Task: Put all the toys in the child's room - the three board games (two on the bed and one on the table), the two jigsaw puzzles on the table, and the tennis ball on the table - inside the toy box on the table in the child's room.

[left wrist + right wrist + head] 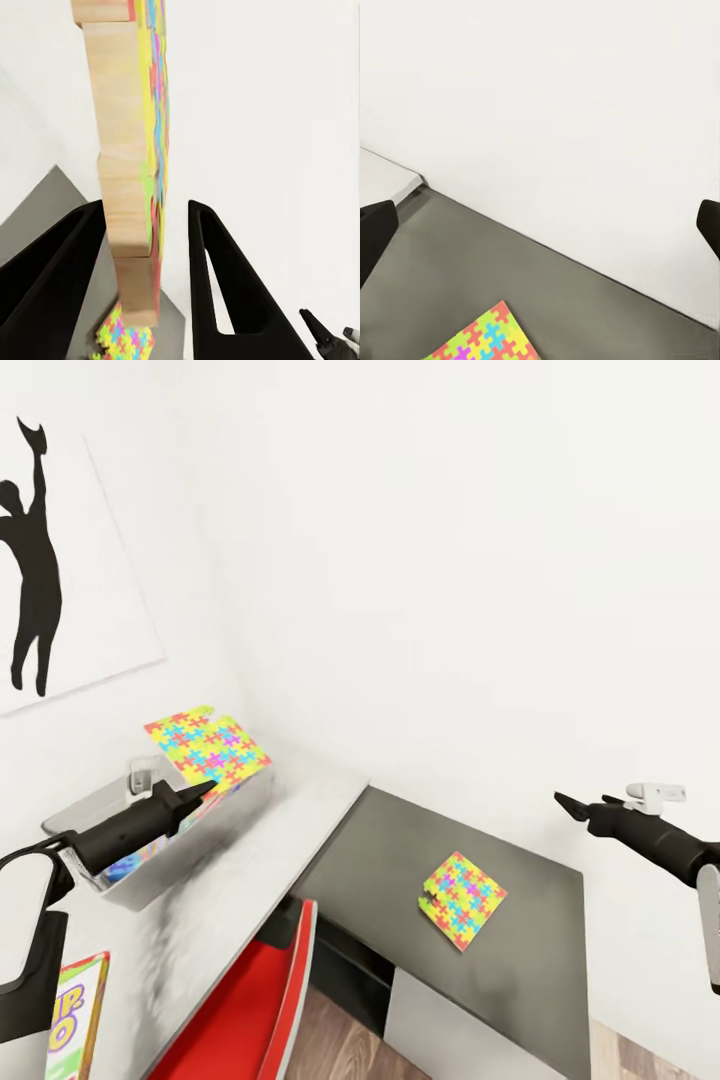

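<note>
- Head view: looks forward and down from above both arms into the room corner, taking in the white table (300,830), its dark grey corner section (500,950), the toy box (120,830) at left and both arms at the edges.
- Left wrist view: looks along the left gripper (146,225) from very near; a jigsaw puzzle (142,150) stands edge-on between the fingers, with the dark top beyond.
- Right wrist view: looks along the right gripper's fingers (375,232), downward at the dark top and the wall, fairly near.
- Shared: all three views include the second jigsaw puzzle (462,898) (120,341) (487,341) lying on the dark top.
</note>
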Controlling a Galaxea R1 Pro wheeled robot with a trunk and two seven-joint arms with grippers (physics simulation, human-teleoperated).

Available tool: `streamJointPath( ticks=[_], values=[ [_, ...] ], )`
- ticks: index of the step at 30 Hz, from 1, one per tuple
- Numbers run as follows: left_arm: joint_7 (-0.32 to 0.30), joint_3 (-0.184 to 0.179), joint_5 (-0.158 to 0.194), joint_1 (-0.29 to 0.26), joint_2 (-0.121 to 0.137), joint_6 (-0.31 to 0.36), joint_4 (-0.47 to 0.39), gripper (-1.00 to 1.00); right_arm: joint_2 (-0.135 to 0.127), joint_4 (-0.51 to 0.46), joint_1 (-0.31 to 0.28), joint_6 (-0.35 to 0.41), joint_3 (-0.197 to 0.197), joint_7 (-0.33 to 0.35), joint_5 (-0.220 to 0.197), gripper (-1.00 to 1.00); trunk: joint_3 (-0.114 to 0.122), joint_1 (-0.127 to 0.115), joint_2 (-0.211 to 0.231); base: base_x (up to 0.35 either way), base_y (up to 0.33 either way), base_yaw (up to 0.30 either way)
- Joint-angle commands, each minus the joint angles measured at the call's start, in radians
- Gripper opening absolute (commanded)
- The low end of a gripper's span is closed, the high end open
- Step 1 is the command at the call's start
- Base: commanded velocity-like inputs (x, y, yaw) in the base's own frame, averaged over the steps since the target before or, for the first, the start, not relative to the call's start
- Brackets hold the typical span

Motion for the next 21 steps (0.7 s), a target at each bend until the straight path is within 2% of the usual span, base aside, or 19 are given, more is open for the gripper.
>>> streamJointPath(
  ticks=[1, 5, 6, 11, 15, 17, 21],
  values=[
    [-0.005, 0.002, -0.002, 0.0, 0.001, 0.005, 0.0, -1.0, 0.001, -0.001, 0.0, 0.008, -0.001, 0.001, -0.005, 1.0, -0.002, 0.001, -0.002, 0.253, -0.105, -0.004],
    [-0.027, 0.005, 0.0, 0.004, 0.004, 0.004, 0.0, -1.0, 0.001, -0.001, 0.001, 0.006, -0.001, 0.058, -0.005, 1.0, -0.002, 0.001, -0.002, 0.077, -0.028, -0.001],
    [-0.03, 0.006, 0.001, 0.004, 0.007, 0.005, 0.0, -1.0, 0.0, -0.001, 0.001, 0.005, -0.001, 0.101, -0.005, 1.0, -0.002, 0.001, -0.002, 0.005, -0.002, 0.0],
    [-0.032, 0.006, 0.002, 0.004, 0.016, 0.005, 0.0, -1.0, -0.001, -0.001, 0.003, 0.004, -0.001, 0.106, -0.004, 1.0, -0.002, 0.001, -0.002, 0.02, -0.001, 0.0],
    [-0.032, 0.013, 0.002, 0.004, 0.021, 0.005, 0.0, -1.0, 0.0, -0.001, 0.004, 0.002, -0.002, 0.107, -0.004, 1.0, -0.002, 0.001, -0.002, 0.174, 0.0, 0.0],
    [-0.03, 0.033, 0.028, 0.003, 0.033, 0.006, 0.0, -1.0, 0.0, -0.001, 0.006, -0.001, -0.001, 0.107, -0.004, 1.0, -0.002, 0.001, -0.002, 0.05, 0.0, 0.0],
    [-0.023, 0.038, 0.041, 0.001, 0.056, 0.006, 0.003, -1.0, -0.001, -0.001, 0.005, -0.002, -0.001, 0.108, -0.004, 1.0, -0.002, 0.001, -0.002, 0.019, 0.0, 0.0]
  ],
)
